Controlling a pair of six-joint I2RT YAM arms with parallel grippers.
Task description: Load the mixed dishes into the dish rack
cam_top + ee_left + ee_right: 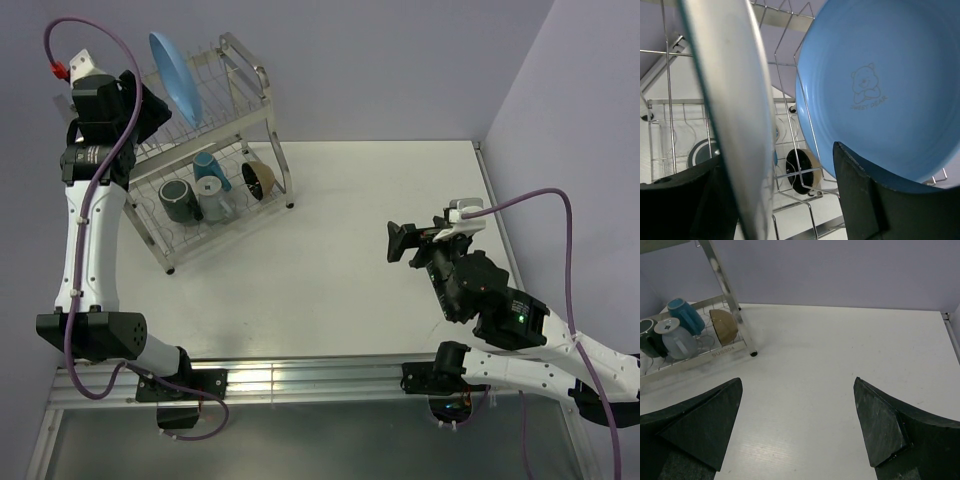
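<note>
Left pincer [776, 165], jaws apart, is around the white plate [725, 100] atop the dish rack [279, 150], beside the light-blue plate [880, 75]. A bump when leaving could tip both. Right pincer [797, 382], apart too, hangs far from the rack.

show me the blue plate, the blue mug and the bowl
blue plate [176, 75], top view, middle of its face
blue mug [207, 170], top view, its side wall
bowl [723, 326], right wrist view, its tan outside
</note>
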